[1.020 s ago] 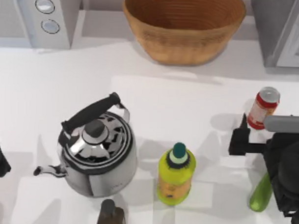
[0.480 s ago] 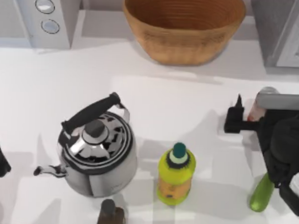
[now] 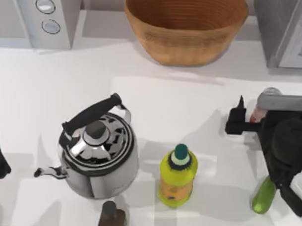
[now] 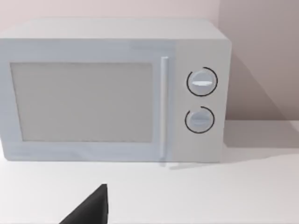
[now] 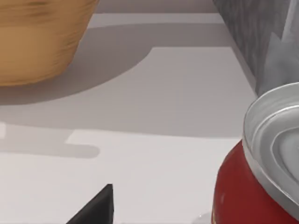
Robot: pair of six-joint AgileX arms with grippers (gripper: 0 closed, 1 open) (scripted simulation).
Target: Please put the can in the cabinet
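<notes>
One arm works: the right hand (image 3: 251, 115) is at the can (image 3: 263, 104), which stands on the tabletop (image 3: 200, 110) near the right edge, its fingers spread and gripping nothing. Reaching appears under way; next, closing squarely around the can. The left arm sits parked at the left.

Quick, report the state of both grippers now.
Left gripper: parked at the table's left edge, cannot be told.
Right gripper: at the can on the table's right side, open, not gripping it.
</notes>
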